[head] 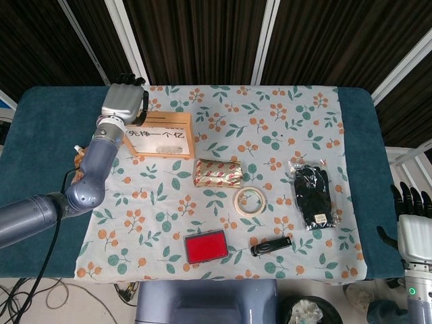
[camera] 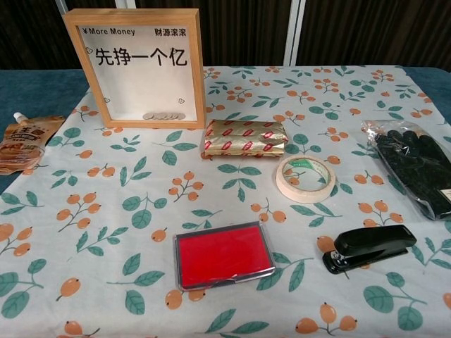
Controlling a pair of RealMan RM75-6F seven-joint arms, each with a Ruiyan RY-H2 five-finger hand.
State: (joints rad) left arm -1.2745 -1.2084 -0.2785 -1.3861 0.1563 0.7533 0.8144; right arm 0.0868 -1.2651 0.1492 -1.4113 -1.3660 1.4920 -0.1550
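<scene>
The wooden frame [head: 160, 134] stands upright at the cloth's far left. The left hand [head: 123, 102] hangs just behind its top edge, fingers loosely apart, holding nothing. The right hand [head: 413, 229] waits off-table, fingers spread.

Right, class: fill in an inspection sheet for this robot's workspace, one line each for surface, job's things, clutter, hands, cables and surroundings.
Surface: table with blue cover and a floral cloth over the middle.
Job's things: wooden frame standing upright, coins inside along the bottom.
Clutter: pouch, gold packet, tape roll, red ink pad, stapler, bagged black gloves.
Hands: left hand at the frame's top left corner, contact unclear; right hand off the table's right edge, holding nothing, fingers apart.
Cables: black cable hanging below the left arm.
Surroundings: dark slatted wall behind.
</scene>
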